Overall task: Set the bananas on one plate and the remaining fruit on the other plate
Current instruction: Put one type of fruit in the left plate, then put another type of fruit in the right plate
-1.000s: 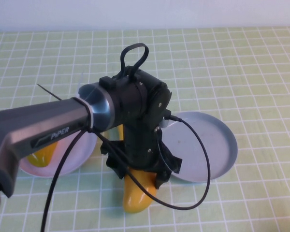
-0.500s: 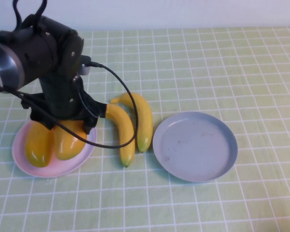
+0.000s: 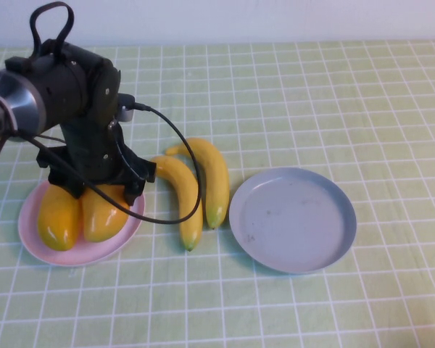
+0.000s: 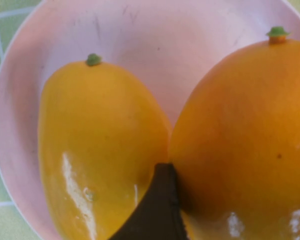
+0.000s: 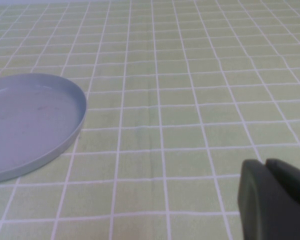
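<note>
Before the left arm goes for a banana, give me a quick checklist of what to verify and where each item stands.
1. Both mangoes on the pink plate: ok, they lie side by side in it.
2. Left gripper clear of the mangoes: not ok, it sits low over them, with one finger between the two.
3. Left gripper empty: cannot tell, its fingertips are hidden in the high view.
4. Bananas reachable: ok, both lie on the table between the plates.
5. Grey-blue plate free: ok, nothing in it.
6. Right gripper out of the way: ok, it is low over the table to the right of the grey-blue plate.
</note>
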You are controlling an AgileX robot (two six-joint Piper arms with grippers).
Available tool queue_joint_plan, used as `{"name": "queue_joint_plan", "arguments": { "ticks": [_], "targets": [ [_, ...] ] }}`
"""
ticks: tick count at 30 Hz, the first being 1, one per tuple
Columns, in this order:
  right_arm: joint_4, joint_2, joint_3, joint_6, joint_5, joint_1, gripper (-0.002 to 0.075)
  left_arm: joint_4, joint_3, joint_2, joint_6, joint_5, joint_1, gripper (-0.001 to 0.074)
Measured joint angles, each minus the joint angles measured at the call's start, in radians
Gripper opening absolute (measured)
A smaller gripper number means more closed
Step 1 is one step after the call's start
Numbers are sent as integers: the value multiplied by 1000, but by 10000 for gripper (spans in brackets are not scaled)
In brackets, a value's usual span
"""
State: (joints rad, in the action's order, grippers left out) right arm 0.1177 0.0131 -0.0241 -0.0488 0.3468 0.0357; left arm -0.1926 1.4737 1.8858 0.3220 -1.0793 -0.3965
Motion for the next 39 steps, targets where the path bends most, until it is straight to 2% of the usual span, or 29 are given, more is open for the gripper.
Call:
{"name": "queue_joint_plan", "arguments": {
  "ticks": [11, 20, 27, 30, 33, 34, 36, 39],
  "targets": [
    [0, 0, 0, 0, 0, 0, -16, 0, 0, -27, 6, -2, -11, 615],
    [0, 0, 0, 0, 0, 0, -16, 0, 0, -28, 3, 0, -12, 653],
    [0, 0, 0, 0, 0, 0, -16, -39, 0, -36, -24, -20, -29, 631],
    [0, 0, 0, 0, 0, 0, -15, -55, 0, -78, -27, -35, -62, 514],
    [0, 0, 0, 0, 0, 0, -15, -63, -6, -154, -27, -42, -95, 302],
    [0, 0, 0, 0, 0, 0, -15, -63, -15, -188, -27, -42, -108, 211],
    [0, 0, 0, 0, 0, 0, -15, -65, -43, -257, -27, -26, -130, 97],
    [0, 0, 0, 0, 0, 0, -15, -65, -115, -380, -22, 22, -159, 27]
  ]
}}
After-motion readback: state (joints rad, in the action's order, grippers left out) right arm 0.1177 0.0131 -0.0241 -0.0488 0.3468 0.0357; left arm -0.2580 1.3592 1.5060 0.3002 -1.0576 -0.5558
